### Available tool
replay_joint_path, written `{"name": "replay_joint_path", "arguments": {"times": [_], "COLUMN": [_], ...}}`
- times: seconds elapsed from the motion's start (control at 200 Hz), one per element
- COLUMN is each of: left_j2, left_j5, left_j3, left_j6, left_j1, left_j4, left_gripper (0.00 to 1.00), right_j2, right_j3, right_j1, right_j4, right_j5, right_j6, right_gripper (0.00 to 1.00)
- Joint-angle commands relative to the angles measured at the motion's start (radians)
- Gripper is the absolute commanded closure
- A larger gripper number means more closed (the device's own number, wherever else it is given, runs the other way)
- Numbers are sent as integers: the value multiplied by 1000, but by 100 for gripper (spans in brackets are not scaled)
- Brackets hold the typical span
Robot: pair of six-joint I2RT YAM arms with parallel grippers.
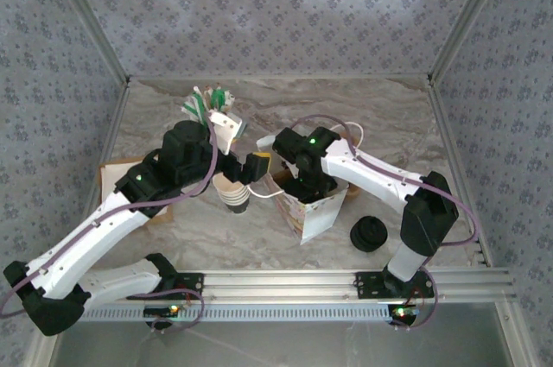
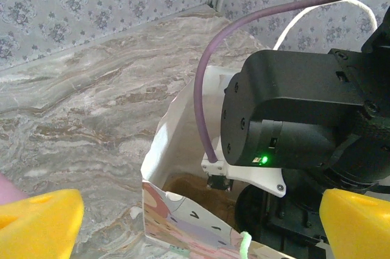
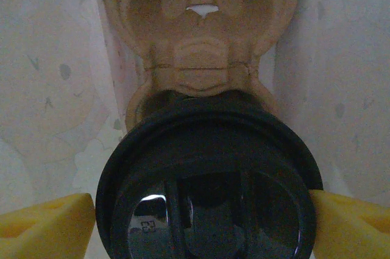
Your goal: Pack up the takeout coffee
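The top view lays out the table: the bag (image 1: pixel 321 214) stands at centre, a stack of cups (image 1: pixel 235 197) just left of it and a stack of lids (image 1: pixel 370 233) to its lower right. The right arm reaches down into the bag's mouth and hides what is inside. The right wrist view looks down into the bag and supplies that part: the coffee (image 3: pixel 207 180) sits in the lower middle of the frame, its black lid facing the camera, with a brown pulp tray (image 3: pixel 201 58) above it in the frame and the bag's pale walls on both sides. The right gripper (image 3: pixel 201 225) straddles the coffee, one yellow finger at each lower corner right at the lid's rim; whether they press it or have let go I cannot tell. In the left wrist view the left gripper (image 2: pixel 198 222) is spread wide and empty, its fingers at the lower corners, just outside the bag's near wall
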Motion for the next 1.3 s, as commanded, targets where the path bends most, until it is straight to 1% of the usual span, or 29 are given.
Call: {"name": "replay_joint_path", "arguments": {"times": [0.0, 0.2, 0.425, 0.515, 0.655, 0.844, 1.014, 1.294], "left_j2": [13, 51, 67, 70, 72, 73, 77, 76], "left_j5": [15, 16, 10, 7, 10, 28, 30, 29], "left_j3": [37, 57, 66, 66, 72, 78, 74, 74], "left_j6": [4, 4, -3, -7, -17, -29, -34, -38], "left_j1": [-7, -7, -7, -7, -5, -6, -6, -5], "left_j4": [-3, -29, -31, -33, -35, -35, -37, -41], "left_gripper": [1, 1, 6, 11, 23, 31, 34, 34], "right_j2": [2, -13, -29, -33, -40, -48, -60, -73], "right_j3": [20, 28, 35, 37, 37, 34, 40, 57], "right_j1": [7, 5, 3, 2, 3, 0, -3, -4], "right_j4": [-38, -44, -46, -47, -45, -40, -39, -50], "right_j5": [8, 0, 1, 0, 0, 5, 10, 22], "right_j6": [3, 9, 12, 11, 13, 16, 19, 21], "right_gripper": [10, 9, 8, 8, 6, 5, 6, 6]}}
